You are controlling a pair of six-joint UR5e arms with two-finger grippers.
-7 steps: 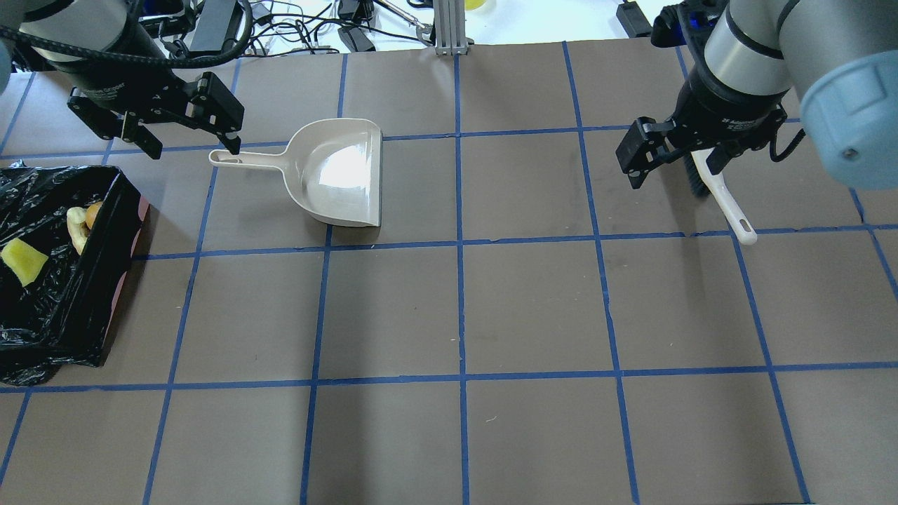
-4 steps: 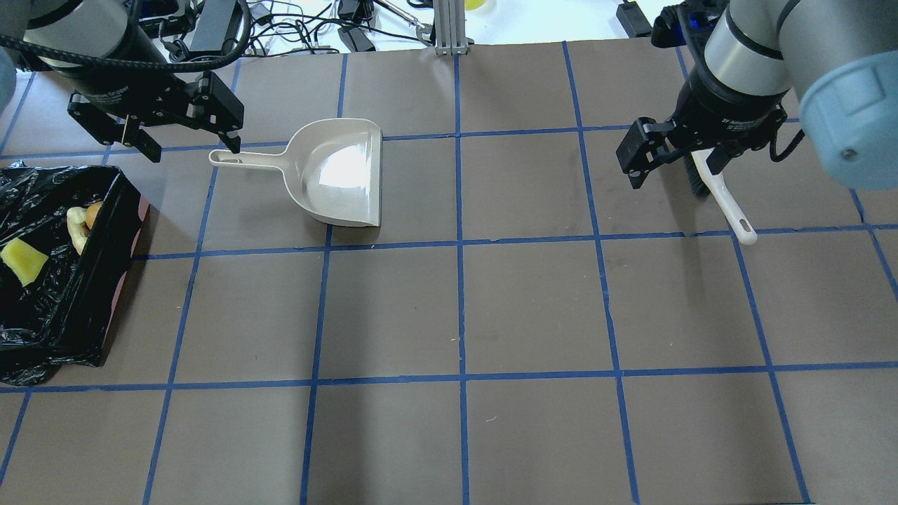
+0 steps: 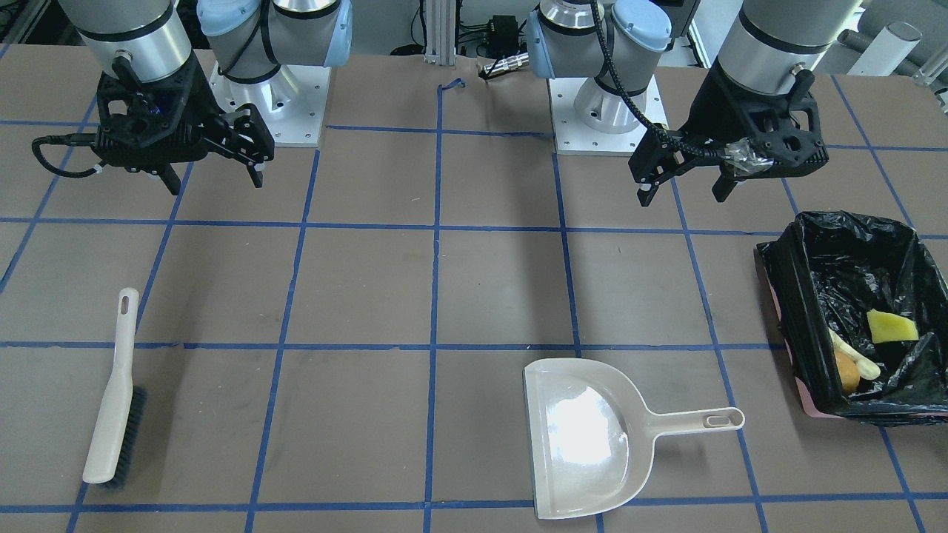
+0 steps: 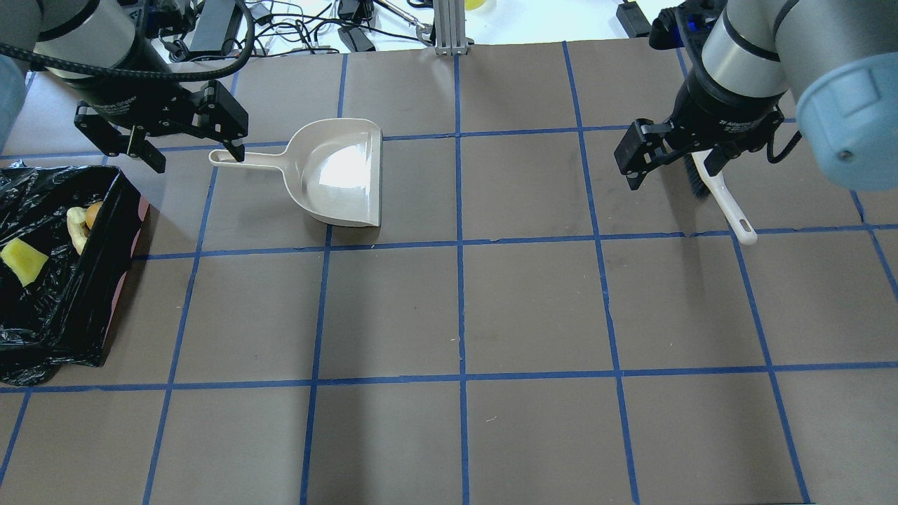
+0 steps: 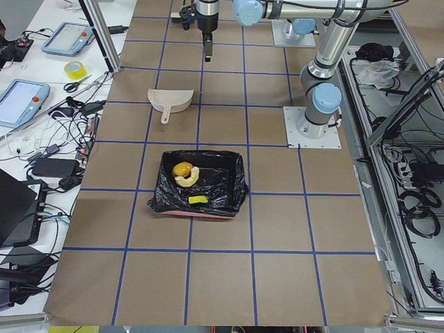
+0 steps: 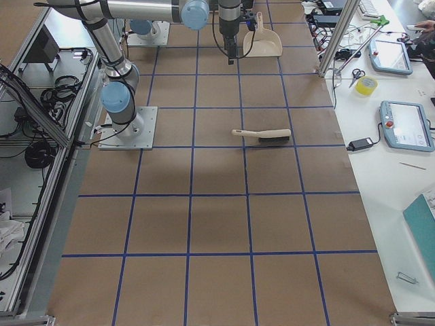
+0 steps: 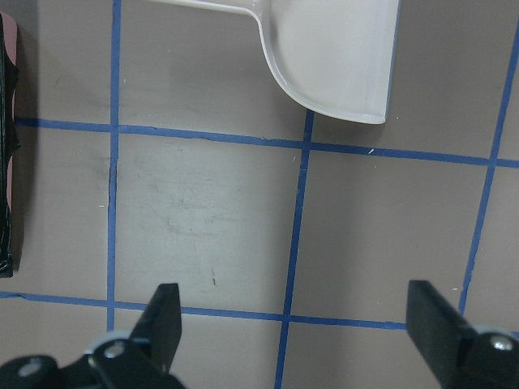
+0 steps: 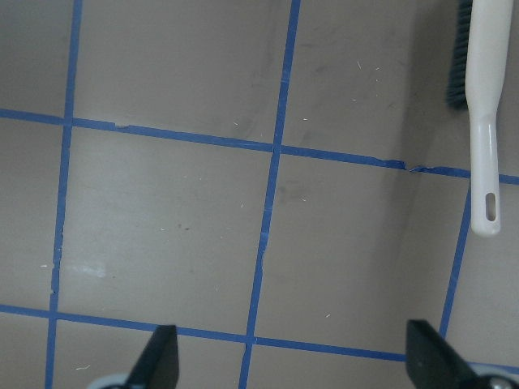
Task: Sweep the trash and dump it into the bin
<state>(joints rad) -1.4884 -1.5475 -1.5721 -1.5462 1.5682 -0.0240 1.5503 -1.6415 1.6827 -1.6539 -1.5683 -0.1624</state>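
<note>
The bin (image 4: 105,280) with its black bag stands on the left part of the table; it also shows in the front view (image 3: 803,311). Inside lie the yellow wedge (image 4: 21,261), the tan croissant (image 4: 76,228) and the golden-brown lump (image 4: 92,212). My left gripper (image 4: 198,156) hangs open and empty above bare table, nearer me than the beige dustpan, beyond the bin. My right gripper (image 4: 673,175) hangs open and empty over bare table, nearer me than the brush (image 4: 726,203). Both wrist views show open, empty jaws.
The beige dustpan (image 4: 344,175) lies empty on the table, its handle pointing towards the bin. The white-handled brush (image 3: 111,400) lies flat on the robot's right side. Cables and devices sit beyond the table's far edge (image 4: 295,28).
My left gripper has turned slightly and shifted a little. The right gripper, dustpan, brush and bin have hardly moved.
</note>
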